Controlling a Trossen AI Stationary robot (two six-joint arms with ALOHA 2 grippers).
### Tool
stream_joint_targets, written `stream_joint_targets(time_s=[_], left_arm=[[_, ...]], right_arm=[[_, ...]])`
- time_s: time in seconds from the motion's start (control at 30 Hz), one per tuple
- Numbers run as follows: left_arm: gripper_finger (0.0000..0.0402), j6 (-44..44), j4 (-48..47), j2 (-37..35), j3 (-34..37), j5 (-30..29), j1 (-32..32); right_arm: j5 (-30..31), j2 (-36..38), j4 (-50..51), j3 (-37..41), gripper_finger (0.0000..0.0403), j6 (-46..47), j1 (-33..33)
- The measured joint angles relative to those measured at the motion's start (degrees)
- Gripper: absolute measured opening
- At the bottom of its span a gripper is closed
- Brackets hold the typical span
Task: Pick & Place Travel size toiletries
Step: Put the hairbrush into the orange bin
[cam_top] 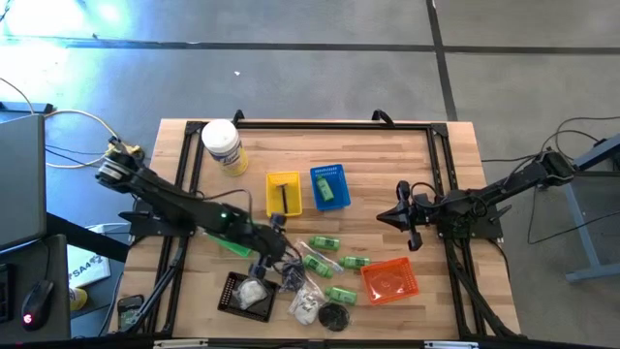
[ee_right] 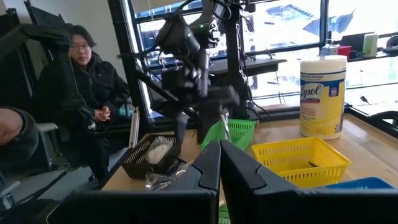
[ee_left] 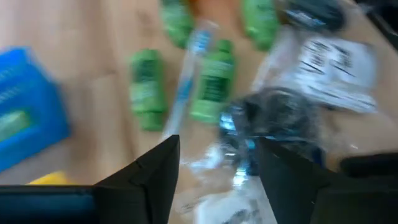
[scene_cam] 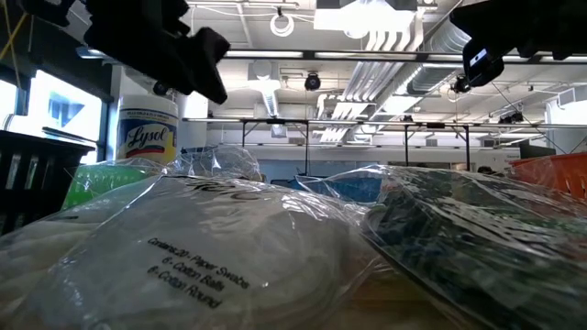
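The left gripper hangs over the near middle of the table with its fingers spread apart and nothing between them. In the left wrist view a crumpled clear packet with dark contents lies just beyond the fingertips, partly in front of the gap, and a long thin clear packet runs away from the fingers between two of the green bottles. That view shows five green bottles, though it is blurred.

From above, four green bottles lie loose on the wood just beyond the left gripper, toward the orange basket, and a fifth sits inside the blue basket. Two clear packets with white contents show: one in the black tray just beside the left fingers, the other on the table next to it. One round black piece lies at the near edge.

There are four baskets: yellow basket, blue, orange, and a green basket mostly hidden under the left arm. One white jar with yellow label lies at the far left corner.

The right gripper waits well apart at the right side of the table, its fingers pressed together on nothing. A person sits beyond the table.
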State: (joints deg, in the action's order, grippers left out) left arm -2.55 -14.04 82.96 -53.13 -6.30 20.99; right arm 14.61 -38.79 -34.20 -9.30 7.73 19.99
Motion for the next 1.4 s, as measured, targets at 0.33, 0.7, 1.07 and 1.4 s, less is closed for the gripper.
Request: stream_joint_targets(time_s=[0.33, 0.7, 1.07, 1.4], left_arm=[[0.0206, 3.77, 1.96, 9.6, -4.44, 13.01, -8.04], [0.0206, 1.87, 3.97, 13.1, -5.14, 23.89, -10.59], [0.0206, 1.32, 5.39, 16.06, -5.15, 23.8, -10.59], [0.0206, -0.33, 5.01, 15.75, -5.12, 22.65, -10.99]], right_arm=[[-0.02, -0.02, 0.67, 0.0, 0.0002, 0.0, -0.01], [-2.69, -0.02, 1.45, 0.0, 0.0002, 0.17, -0.02], [-2.82, -0.02, 1.93, 0.0, 0.0002, -0.02, -0.01], [-2.8, -0.02, 2.28, 0.0, 0.0002, -0.01, 0.0]])
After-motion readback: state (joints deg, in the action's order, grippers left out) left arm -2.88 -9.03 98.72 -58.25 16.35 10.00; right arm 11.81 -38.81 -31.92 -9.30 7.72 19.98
